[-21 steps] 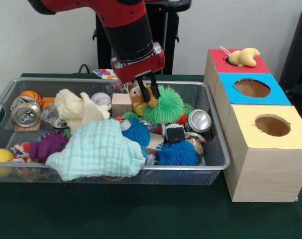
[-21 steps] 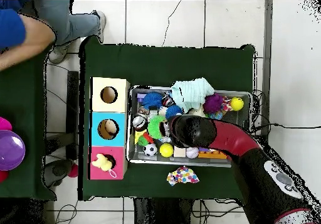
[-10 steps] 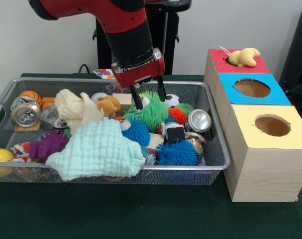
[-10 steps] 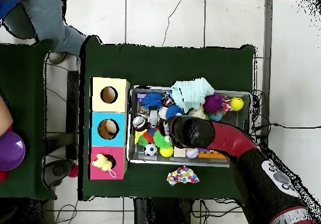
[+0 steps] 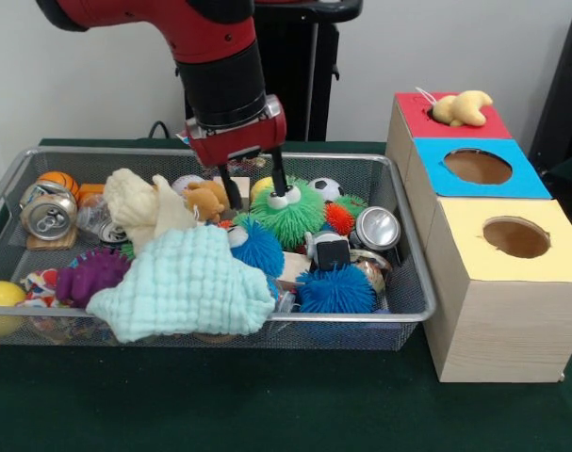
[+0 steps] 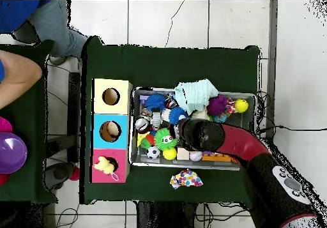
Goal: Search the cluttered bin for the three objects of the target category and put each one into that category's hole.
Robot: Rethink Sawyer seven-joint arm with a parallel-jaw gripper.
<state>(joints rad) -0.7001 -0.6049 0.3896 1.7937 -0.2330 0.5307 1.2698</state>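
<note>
Over the bin's (image 5: 410, 282) far middle my gripper (image 5: 253, 184) hangs spread and empty between the teddy (image 5: 204, 201) and green ball (image 5: 290, 215); I judge I'm searching, and next must descend onto the teddy.

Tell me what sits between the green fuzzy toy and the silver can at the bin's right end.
In the front view, a small orange spiky ball lies between the green fuzzy toy and the silver can.

The arm (image 5: 205, 42) has glossy red shells around a black cylindrical wrist section. A red block below carries the end effector (image 5: 253, 186), with two slim black fingers (image 5: 279, 175).
</note>
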